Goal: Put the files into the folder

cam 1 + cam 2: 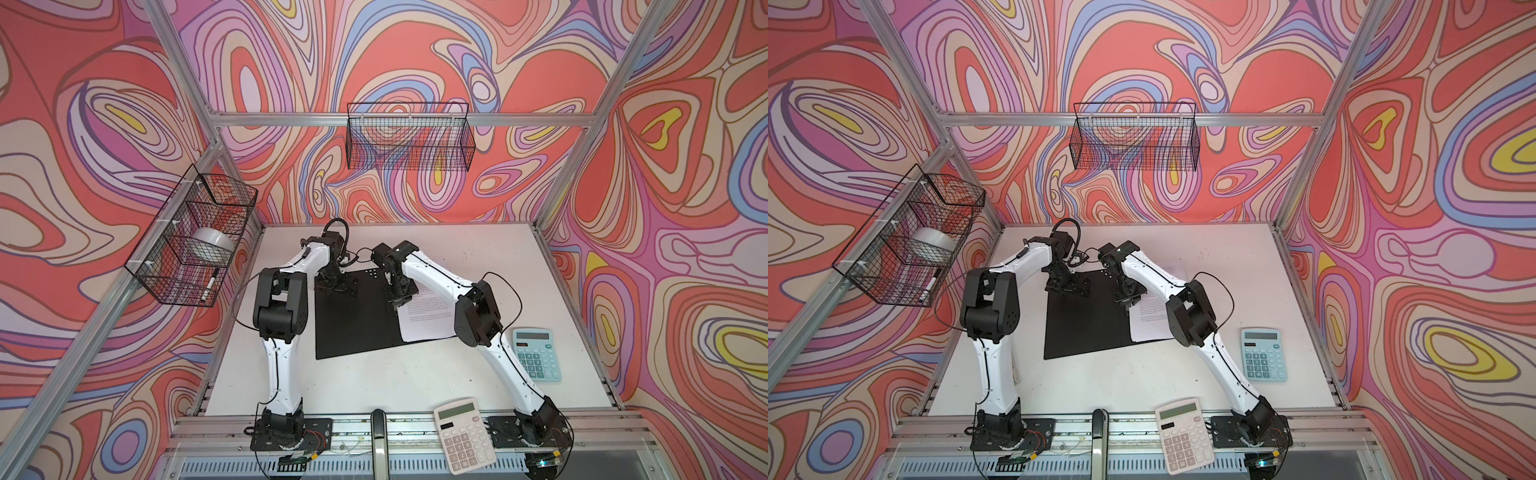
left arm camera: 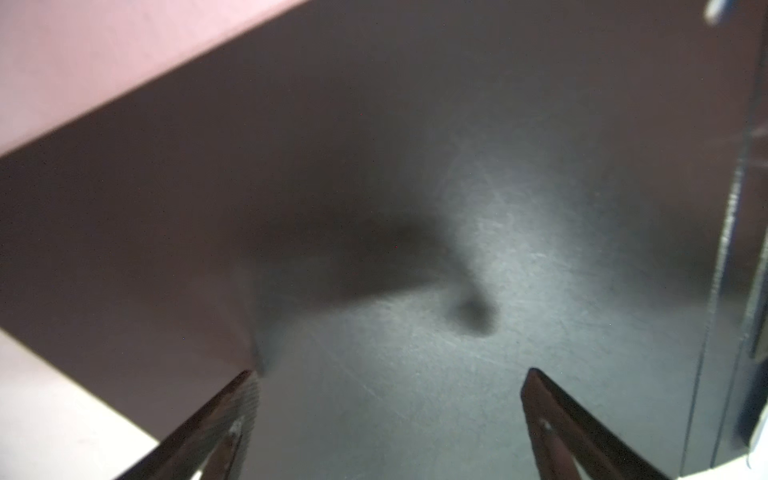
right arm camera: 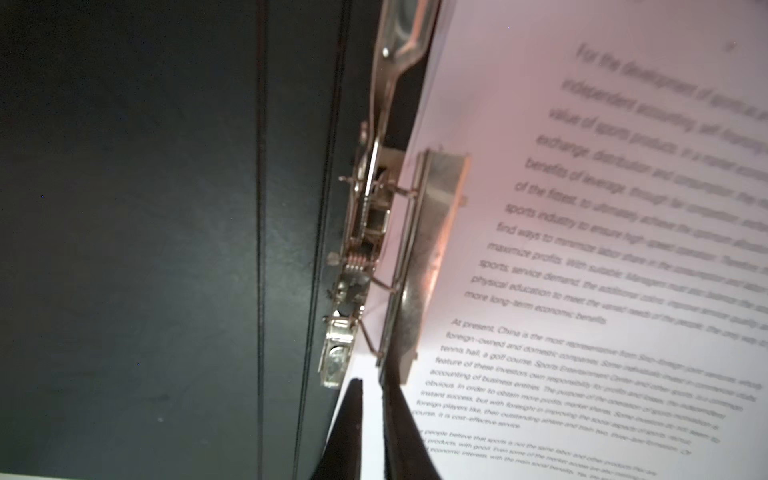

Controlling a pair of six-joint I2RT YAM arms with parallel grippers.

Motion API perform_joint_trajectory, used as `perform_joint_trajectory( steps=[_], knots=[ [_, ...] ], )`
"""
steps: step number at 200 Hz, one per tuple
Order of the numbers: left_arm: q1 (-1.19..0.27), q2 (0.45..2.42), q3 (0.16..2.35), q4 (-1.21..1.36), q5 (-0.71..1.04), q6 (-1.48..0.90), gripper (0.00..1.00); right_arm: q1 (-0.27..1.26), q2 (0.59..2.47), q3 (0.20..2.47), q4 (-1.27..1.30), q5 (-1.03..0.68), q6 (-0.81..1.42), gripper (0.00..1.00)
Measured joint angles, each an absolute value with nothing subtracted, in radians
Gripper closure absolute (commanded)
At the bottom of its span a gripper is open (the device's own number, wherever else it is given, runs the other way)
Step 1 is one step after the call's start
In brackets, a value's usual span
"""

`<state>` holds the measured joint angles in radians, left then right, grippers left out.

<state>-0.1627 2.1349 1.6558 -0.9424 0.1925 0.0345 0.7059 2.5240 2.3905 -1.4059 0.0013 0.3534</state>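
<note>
I find the files (image 1: 424,318) lying inside the open folder (image 1: 353,324). Closing is left, I judge. The left gripper (image 2: 390,374) is wide apart, the right gripper (image 3: 372,386) barely apart.

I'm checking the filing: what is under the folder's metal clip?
The printed files lie under the metal clip's bar, inside the open folder. The sheet count and the cover beneath are hidden.
</note>
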Motion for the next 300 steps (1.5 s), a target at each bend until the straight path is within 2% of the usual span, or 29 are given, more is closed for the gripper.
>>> perform_joint_trajectory(
  steps=[65, 132, 229, 300],
  knots=[
    [-0.163, 2.151, 1.770, -0.994, 0.461, 0.042, 0.04, 0.671, 2.403, 2.393, -1.329, -0.011, 0.394, 0.86],
    [-0.175, 2.307, 1.991, -1.008, 0.693, -0.013, 0.05, 0.593, 2.231, 2.193, -1.161, -0.088, 0.453, 0.87],
    [-0.261, 2.466, 2.199, -1.033, 0.754, -0.083, 0.07, 0.555, 2.230, 2.016, -1.032, -0.189, 0.485, 0.91],
    [-0.270, 2.510, 2.209, -1.024, 0.783, -0.117, 0.08, 0.537, 2.225, 1.923, -0.989, -0.173, 0.500, 0.91]
  ],
)
